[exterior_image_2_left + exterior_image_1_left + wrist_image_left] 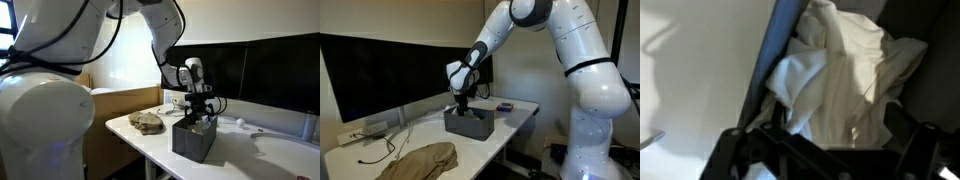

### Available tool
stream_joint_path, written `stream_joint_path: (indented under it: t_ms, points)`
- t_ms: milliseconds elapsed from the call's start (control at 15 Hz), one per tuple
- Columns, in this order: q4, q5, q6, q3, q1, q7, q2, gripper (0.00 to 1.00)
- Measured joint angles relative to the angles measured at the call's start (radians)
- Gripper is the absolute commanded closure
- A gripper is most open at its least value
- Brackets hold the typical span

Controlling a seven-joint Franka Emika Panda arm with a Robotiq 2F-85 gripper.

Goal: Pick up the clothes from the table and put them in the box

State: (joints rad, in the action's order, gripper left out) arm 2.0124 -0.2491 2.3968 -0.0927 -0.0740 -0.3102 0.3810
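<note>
A dark grey box stands on the white table in both exterior views (470, 123) (193, 140). My gripper (461, 104) (200, 110) reaches into the box's opening. In the wrist view a crumpled white cloth (840, 70) lies inside the box (765, 70), between and below my spread fingers (840, 125). The gripper looks open, and the cloth is not pinched. A tan cloth (421, 158) (147, 121) lies bunched on the table, apart from the box.
A large black monitor (390, 70) (270, 65) stands at the back of the table (360, 158). A white power strip (368, 130) with a cable lies near it. A small blue object (505, 106) sits beyond the box. A wooden crate (115, 100) stands beside the table.
</note>
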Motion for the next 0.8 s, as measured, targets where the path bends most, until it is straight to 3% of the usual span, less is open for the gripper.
stream_joint_path:
  t_ms: [600,800]
  points:
    - [0.002,0.000,-0.048,0.017,0.000,-0.001,-0.018,0.85]
    - [0.003,0.004,-0.061,0.019,-0.002,-0.002,-0.018,0.94]
